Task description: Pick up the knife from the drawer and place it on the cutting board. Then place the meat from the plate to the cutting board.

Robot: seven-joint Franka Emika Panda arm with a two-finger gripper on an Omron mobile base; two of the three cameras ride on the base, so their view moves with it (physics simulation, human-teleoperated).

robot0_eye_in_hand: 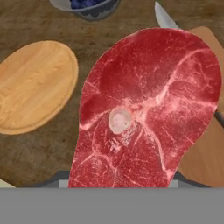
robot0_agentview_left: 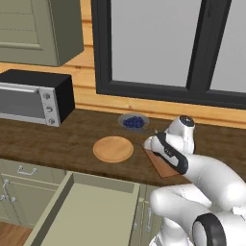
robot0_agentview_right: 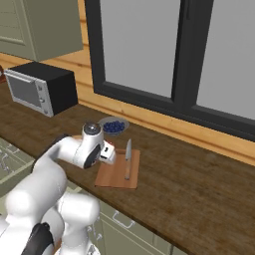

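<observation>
Jaws: hidden behind the meat (robot0_eye_in_hand: 146, 109); grip presumably on it, but I cannot tell.
Meat: hangs over the cutting board (robot0_agentview_right: 119, 174) edge, off the plate (robot0_agentview_left: 113, 149).
Risk: dropped early, it lands on the knife (robot0_agentview_right: 128, 158) or the table (robot0_agentview_right: 199, 184).

We see a dark-framed window (robot0_agentview_left: 158, 48) above the wooden counter (robot0_agentview_left: 57, 139), a toaster oven (robot0_agentview_left: 33, 96) far left, sage cabinets (robot0_agentview_left: 33, 29).

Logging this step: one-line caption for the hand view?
Meat close under the claw, above the cutting board; bare plate alongside.
</observation>
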